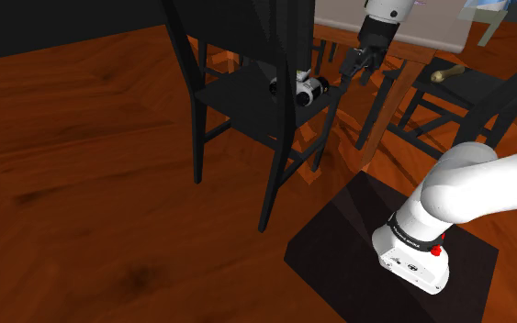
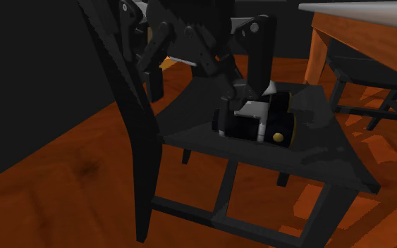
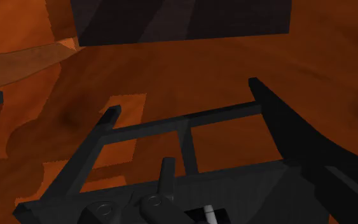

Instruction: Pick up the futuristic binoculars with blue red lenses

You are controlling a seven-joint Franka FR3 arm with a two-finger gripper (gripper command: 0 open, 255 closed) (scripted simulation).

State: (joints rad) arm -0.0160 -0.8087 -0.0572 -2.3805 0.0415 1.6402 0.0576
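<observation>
The all-black gripper (image 1: 355, 66), grip state untellable, hangs near the black-and-white barrelled binoculars (image 1: 304, 89) on a black chair (image 1: 233, 96); seemingly the approach step, so next it must straddle them.

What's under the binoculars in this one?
The binoculars sit on a black chair seat. Below that, orange-brown wood floor shows. The patch of seat directly beneath them is covered by their body.

Reddish-brown wood floor (image 1: 82, 183) w/ dark grain patches, dim light. Black chair (image 1: 238, 96) mid-room; wooden table (image 1: 421, 38) w/ pale top behind it, 2nd black chair (image 1: 477, 90) beside table. Dark wall (image 1: 45, 23) at back.
</observation>
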